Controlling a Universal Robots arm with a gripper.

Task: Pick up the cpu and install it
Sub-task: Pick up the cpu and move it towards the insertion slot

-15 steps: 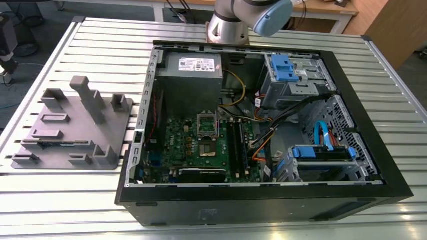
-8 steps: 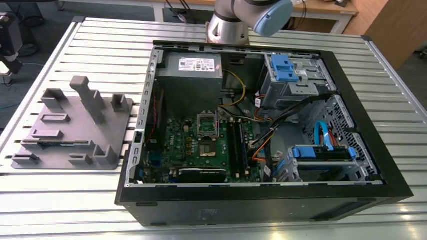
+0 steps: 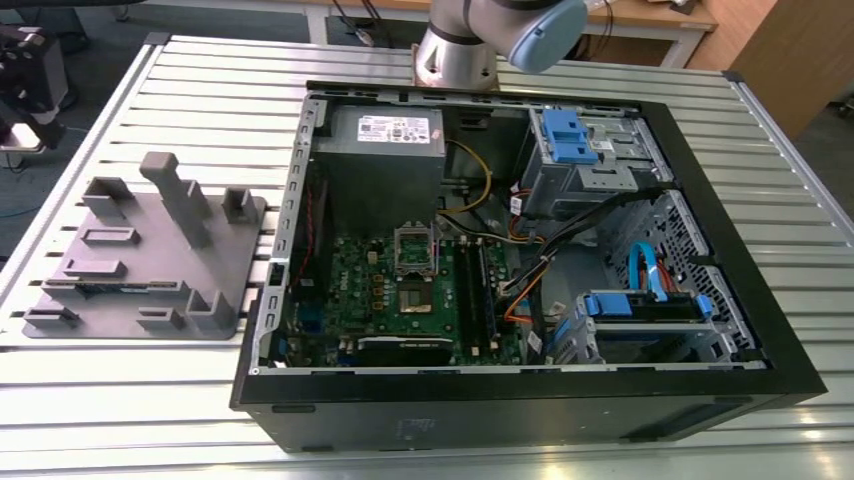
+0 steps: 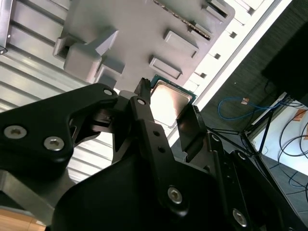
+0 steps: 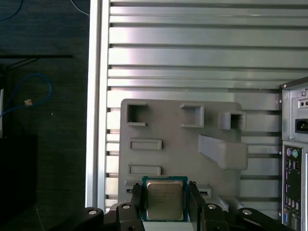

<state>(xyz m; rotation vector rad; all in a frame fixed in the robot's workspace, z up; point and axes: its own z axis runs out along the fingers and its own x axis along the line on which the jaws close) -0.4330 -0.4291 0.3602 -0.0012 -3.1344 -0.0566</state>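
Inspection from the floor. The gripper [image 5: 165,192] stands over the grey holder plate [image 5: 178,139], which lies on the slatted metal table [image 5: 192,48] beside the open computer case [image 3: 507,420]. The cpu [image 5: 165,201] sits between the two black fingers [image 5: 137,204], its silvery face toward the camera. In both wrist views the jaws press against two opposite edges of the chip with no gap visible, so I record them as part open and gripping it. The chip hangs clear of the plate.

In the exterior view the socket [image 3: 416,255] sits on the green motherboard [image 3: 387,300] deep inside the case, well apart from the plate, with cables [image 3: 574,232] running nearby.

Risks, in my judgement:
- The hold is on thin edges only. A small slip or twist would tilt the chip or drop it onto the plate.
- A chip set onto the socket skewed or wrongly turned could bend the contacts.
- The case walls and loose cables crowd the socket, so the fingers or the wrist could snag on the way in.
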